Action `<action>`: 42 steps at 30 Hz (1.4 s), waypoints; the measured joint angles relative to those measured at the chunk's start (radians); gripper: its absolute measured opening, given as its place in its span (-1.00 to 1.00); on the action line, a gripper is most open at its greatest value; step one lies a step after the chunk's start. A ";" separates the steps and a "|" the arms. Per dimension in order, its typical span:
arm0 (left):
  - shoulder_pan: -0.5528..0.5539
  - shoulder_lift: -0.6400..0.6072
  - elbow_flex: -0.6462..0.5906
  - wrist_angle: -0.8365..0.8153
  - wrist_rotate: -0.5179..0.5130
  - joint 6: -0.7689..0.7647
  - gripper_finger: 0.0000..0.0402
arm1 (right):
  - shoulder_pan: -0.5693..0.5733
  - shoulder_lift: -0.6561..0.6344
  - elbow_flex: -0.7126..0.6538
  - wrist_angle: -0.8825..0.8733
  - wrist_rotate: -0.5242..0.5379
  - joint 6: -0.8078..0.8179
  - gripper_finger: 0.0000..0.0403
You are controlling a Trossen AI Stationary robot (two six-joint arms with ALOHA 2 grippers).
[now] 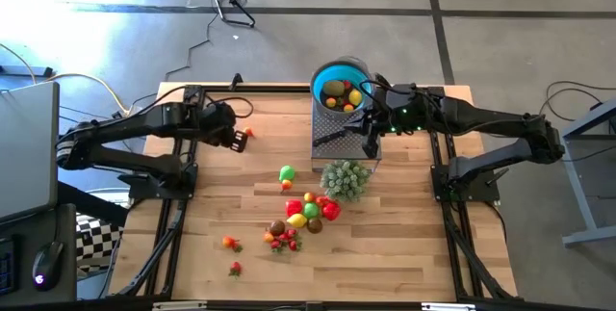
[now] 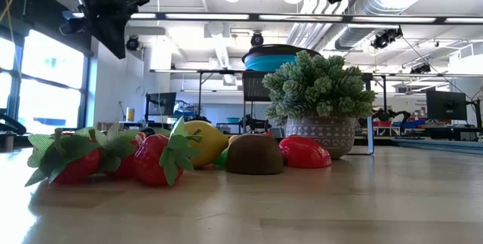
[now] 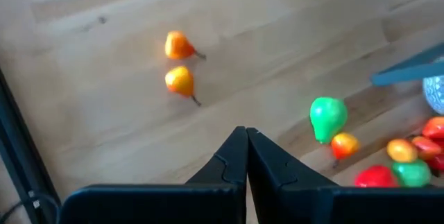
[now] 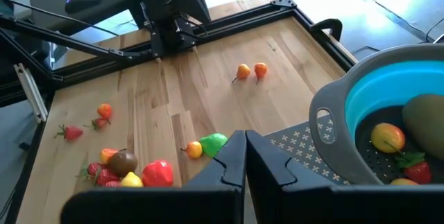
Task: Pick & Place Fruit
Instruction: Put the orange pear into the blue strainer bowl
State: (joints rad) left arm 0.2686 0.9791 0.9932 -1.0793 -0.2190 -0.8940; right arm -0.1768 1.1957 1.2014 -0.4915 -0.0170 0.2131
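Glossy plastic fruit on plank table — both grippers clenched (empty).

Fruit on table; some in bowl

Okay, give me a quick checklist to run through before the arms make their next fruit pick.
1. Left gripper empty, fingers shut: ok.
2. Right gripper empty, fingers shut: ok.
3. Blue bowl has room for more fruit: ok.
4. Two orange fruits near the left gripper stand clear of other things: ok.
5. Fruit pile beside the potted plant, tightly packed: not ok for a clean single pick.
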 joint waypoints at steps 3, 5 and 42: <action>0.047 0.000 0.001 -0.037 0.006 -0.004 -1.00 | 0.000 0.000 0.000 0.000 0.000 0.000 -0.99; 0.079 0.005 0.001 -0.077 0.004 -0.004 -1.00 | 0.000 0.000 0.000 0.000 0.000 0.000 -0.99; 0.137 0.178 0.000 -0.068 -0.037 0.073 0.53 | 0.000 0.000 0.000 -0.029 0.018 0.000 -0.99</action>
State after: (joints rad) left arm 0.4057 1.1572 0.9936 -1.1478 -0.2562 -0.8205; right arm -0.1768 1.1957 1.2012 -0.5201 0.0010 0.2133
